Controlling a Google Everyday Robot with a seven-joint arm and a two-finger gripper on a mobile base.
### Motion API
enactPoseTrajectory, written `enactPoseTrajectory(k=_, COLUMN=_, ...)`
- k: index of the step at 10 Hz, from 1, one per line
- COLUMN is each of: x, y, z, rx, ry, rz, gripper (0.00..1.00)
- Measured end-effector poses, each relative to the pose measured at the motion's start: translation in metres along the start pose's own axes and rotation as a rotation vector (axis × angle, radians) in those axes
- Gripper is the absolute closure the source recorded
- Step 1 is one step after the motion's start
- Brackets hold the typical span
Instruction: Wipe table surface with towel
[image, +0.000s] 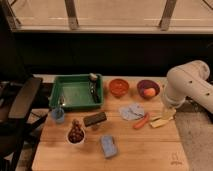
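Observation:
The table surface (135, 150) is a light-brown wooden top that carries all the items. The towel (131, 111) is a small pale blue-grey crumpled cloth lying flat, right of centre. My white arm (186, 82) comes in from the right, and my gripper (168, 113) hangs down near the table's right edge. It is to the right of the towel, apart from it, and high above the table. Nothing shows in its hold.
A green tray (76, 92) with a utensil sits back left, beside an orange bowl (119, 87) and a purple bowl (148, 89) holding fruit. A red-orange stick (141, 121), dark block (95, 119), blue cup (58, 115), filled white bowl (75, 134) and blue sponge (108, 145) stand around. A black chair (20, 100) is left.

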Motion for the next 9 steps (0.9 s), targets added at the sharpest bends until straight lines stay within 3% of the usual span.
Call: enactPoseTrajectory(k=9, x=0.0001, y=-0.0006, z=-0.0001, rx=0.001, ry=0.002, rz=-0.001, gripper=0.35)
